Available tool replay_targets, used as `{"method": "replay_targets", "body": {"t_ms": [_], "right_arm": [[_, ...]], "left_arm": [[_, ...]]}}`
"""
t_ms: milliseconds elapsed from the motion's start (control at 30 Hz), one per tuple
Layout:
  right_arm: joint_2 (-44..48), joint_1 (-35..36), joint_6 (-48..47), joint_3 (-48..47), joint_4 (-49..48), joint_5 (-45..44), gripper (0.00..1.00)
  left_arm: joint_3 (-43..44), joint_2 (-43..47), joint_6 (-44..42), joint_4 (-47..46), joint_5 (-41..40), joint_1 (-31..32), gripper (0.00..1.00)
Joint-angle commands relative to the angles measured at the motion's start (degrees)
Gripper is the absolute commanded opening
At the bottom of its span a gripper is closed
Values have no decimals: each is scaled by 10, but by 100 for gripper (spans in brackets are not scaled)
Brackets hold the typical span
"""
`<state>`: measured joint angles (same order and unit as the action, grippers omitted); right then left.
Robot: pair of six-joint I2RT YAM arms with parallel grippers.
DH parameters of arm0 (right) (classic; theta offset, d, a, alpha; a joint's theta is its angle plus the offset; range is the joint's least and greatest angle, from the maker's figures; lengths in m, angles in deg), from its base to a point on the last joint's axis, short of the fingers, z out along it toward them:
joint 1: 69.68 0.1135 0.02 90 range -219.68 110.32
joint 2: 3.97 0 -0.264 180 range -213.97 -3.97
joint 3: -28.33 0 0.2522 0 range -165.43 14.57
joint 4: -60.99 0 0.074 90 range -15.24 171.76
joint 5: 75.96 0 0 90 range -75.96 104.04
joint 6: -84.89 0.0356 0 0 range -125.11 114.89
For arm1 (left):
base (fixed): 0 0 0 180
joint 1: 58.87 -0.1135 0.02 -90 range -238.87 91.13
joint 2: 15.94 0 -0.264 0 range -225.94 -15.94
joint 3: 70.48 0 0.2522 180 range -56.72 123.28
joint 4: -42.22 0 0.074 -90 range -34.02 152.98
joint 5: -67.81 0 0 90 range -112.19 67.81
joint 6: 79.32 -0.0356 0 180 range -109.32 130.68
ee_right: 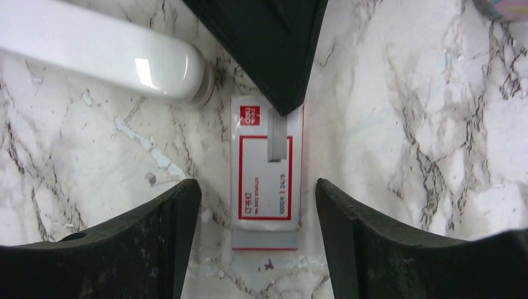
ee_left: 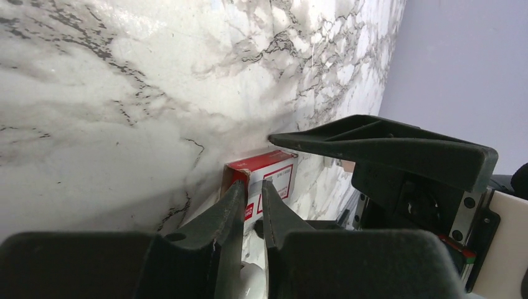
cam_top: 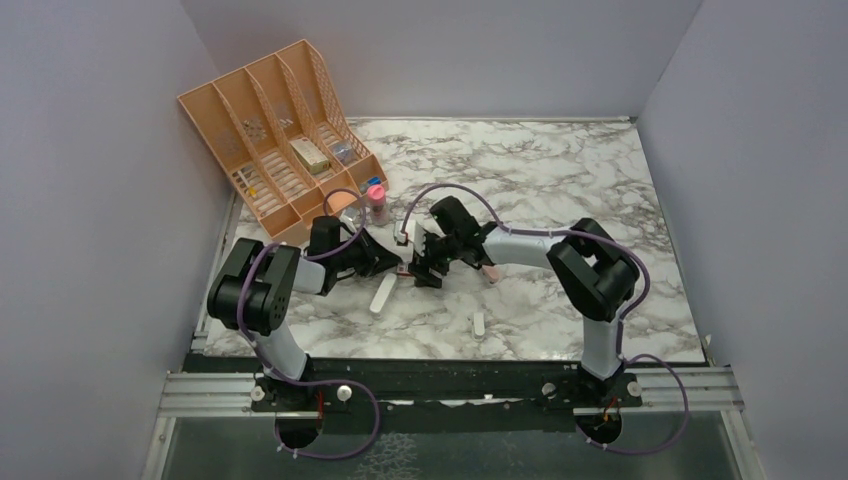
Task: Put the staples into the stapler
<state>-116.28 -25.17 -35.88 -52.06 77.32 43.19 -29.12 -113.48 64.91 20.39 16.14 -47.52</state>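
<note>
The red-and-white staples sleeve lies flat on the marble, its grey tray poking out at the near end. My left gripper comes in from the far end of the sleeve. Its fingers are pinched on a thin grey strip of staples that lies over the sleeve's label. My right gripper is open, one finger on each side of the sleeve, touching nothing. In the top view both grippers meet at the sleeve. A white rounded bar lies beside them; I cannot tell whether it is the stapler.
An orange desk organiser stands at the back left with small items in it. A pink-capped bottle stands just behind the grippers. A small white piece lies toward the front, and a pink thing lies under the right forearm.
</note>
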Motion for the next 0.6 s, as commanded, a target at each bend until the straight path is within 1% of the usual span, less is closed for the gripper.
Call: {"method": "replay_targets", "body": {"t_ms": [0, 67, 233, 267, 433, 567], "right_arm": [[30, -4, -1, 29, 40, -30, 73], [30, -3, -9, 31, 52, -29, 71], [25, -7, -23, 27, 72, -23, 61], [25, -8, -25, 25, 78, -24, 61], [34, -15, -31, 20, 92, -35, 66], [36, -18, -32, 20, 97, -38, 67]], "left_arm": [[3, -10, -4, -21, 21, -3, 16], [3, -12, -5, -21, 21, -3, 17], [3, -13, -7, -20, 19, -3, 18], [3, -14, -7, -20, 19, -3, 18], [5, -16, -8, -20, 18, -3, 17], [3, -15, -9, -20, 15, -3, 13]]}}
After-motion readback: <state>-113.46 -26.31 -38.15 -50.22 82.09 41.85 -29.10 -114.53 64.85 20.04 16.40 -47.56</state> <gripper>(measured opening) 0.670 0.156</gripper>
